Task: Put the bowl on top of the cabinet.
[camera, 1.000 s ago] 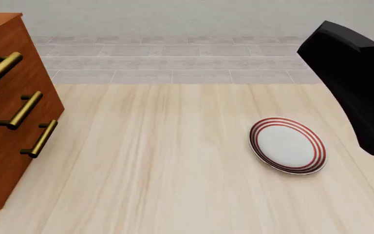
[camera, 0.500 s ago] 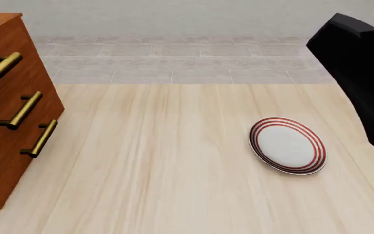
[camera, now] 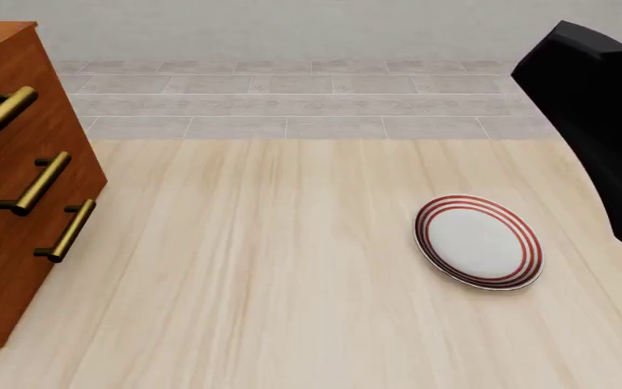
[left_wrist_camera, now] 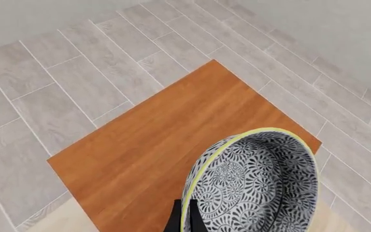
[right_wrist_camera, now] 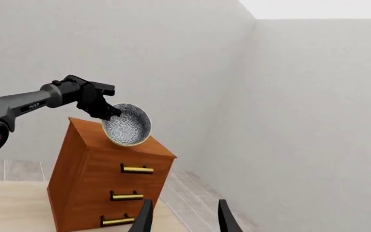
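The right arm (camera: 602,121) has edged rightward at frame's upper right, gripper (right_wrist_camera: 183,217) parted and empty, while the left gripper (left_wrist_camera: 184,220) pinches the tilted bowl (left_wrist_camera: 253,183) above the cabinet (left_wrist_camera: 172,145); released tilted, it might roll off.

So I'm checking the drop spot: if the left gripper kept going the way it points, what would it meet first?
Probably the cabinet: its top fills the view ahead of the left gripper, which holds the bowl by its rim. Depth is unclear.
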Tool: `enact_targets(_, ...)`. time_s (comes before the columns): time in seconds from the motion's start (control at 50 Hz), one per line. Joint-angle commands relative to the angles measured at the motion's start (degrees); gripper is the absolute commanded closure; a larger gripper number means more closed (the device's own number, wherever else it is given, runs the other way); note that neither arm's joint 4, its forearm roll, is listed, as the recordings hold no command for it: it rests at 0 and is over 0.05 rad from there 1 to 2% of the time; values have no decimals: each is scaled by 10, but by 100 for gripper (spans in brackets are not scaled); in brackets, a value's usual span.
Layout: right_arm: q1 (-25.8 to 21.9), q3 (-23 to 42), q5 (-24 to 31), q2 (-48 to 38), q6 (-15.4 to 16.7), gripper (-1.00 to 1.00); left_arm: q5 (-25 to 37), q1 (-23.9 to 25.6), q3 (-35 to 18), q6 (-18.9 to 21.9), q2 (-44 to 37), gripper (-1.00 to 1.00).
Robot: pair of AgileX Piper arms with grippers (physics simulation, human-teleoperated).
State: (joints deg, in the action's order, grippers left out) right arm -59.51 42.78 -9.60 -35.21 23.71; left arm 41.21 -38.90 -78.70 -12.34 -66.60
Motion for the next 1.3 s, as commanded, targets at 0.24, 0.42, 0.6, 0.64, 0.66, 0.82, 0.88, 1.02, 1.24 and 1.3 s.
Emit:
enact_targets(0.24,-2,-2,-1,1,1,-100,-4,3,11,-10,-5,-100)
enact_targets(0.42,-3,-4,-4,-1,4,-100,0,0,3,-9,-3,-100)
enact_targets(0.6,-3,-6,-8,-5,3,-100,-2,-5,0,-10,-5,-100)
enact_targets(0.64,-3,-7,-10,-6,3,-100,-3,-9,-3,-6,-7,-100)
enact_targets(0.66,-3,-7,-10,-6,3,-100,-3,-9,-3,-6,-7,-100)
enact_targets(0.82,-2,-9,-13,-9,2,-100,-2,-25,-13,0,-12,-100)
enact_targets(0.88,-2,-9,-11,-8,2,-100,-2,-32,-16,3,-13,-100)
enact_targets(1.02,-2,-8,-9,-8,2,-100,-1,-44,-20,5,-11,-100)
enact_targets(1.24,-4,-7,-5,-5,2,-100,11,-50,-45,12,-4,-100)
enact_targets(1.3,-4,-7,-4,-4,3,-100,20,-51,-64,18,-6,-100)
